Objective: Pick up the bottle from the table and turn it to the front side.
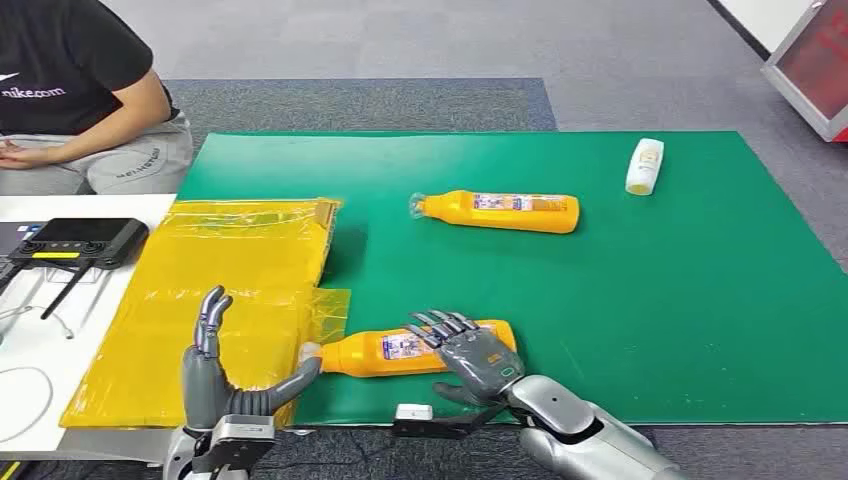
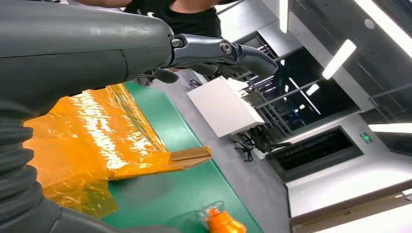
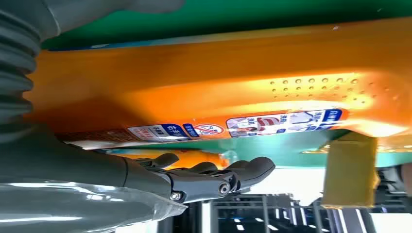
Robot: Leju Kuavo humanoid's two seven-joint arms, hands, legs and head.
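Bright, even overhead light — ceiling strips glare, yellow plastic sheet shines — right wrist view blurred close-up.

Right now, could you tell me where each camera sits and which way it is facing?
Head view: high on the body, looking down at the green mat; left hand and right hand show.
Left wrist view: behind the left hand, facing the yellow bag.
Right wrist view: behind the right hand, against the near bottle, shared with head view.

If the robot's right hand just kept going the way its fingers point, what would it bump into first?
The right hand already hovers at the near bottle; going on, it would probably meet the yellow package, though height is unclear.
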